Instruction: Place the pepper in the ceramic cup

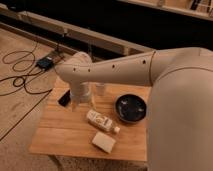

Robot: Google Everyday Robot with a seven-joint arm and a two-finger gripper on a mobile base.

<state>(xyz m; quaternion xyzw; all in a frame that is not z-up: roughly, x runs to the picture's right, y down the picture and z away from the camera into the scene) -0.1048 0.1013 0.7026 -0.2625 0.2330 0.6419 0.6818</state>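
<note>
Wooden table holds 1 black bowl and 1 ceramic cup beside the tool, which is part open.

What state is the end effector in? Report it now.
End effector: part open, holding nothing; it points down over the far part of the wooden table.

A light wooden table of joined planks fills the lower middle of the frame, standing on a pale beige carpet. Black cables loop over the carpet at upper left, near a small dark box. A long pale rail crosses the top diagonally, with deep shadow behind it. The light is warm and dim. The gripper hangs over the table's upper left part.
</note>
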